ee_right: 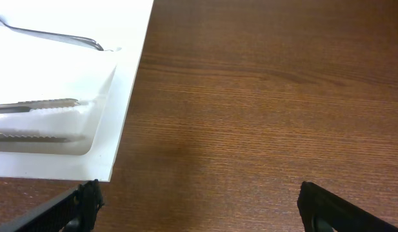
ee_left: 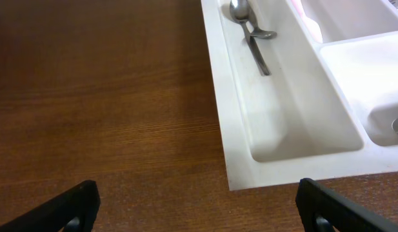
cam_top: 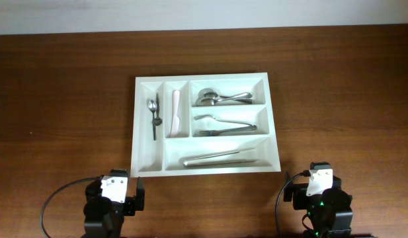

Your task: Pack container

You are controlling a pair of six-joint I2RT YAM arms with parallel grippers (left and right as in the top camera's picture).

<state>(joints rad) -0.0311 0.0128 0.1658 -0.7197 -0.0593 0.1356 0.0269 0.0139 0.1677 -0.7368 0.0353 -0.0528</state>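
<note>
The container (cam_top: 210, 170), a white cutlery tray, lies in the middle of the table. Its left narrow slot holds small spoons (cam_top: 153, 112) and the slot beside it a pale-handled utensil (cam_top: 174, 109). On the right lie spoons (cam_top: 220, 98) and forks (cam_top: 223, 125), with knives (cam_top: 220, 157) in the long front slot. My left gripper (cam_top: 116, 192) sits at the near edge, open and empty, just short of the tray's front left corner (ee_left: 226, 129). My right gripper (cam_top: 319, 188) is open and empty over bare wood, right of the tray's front right corner (ee_right: 118, 116).
The dark wooden table (cam_top: 58, 99) runs wide on both sides of the tray. A pale wall borders its far edge. In the left wrist view a spoon (ee_left: 250, 32) lies in the nearest slot. The right wrist view shows the knives' tips (ee_right: 37, 103).
</note>
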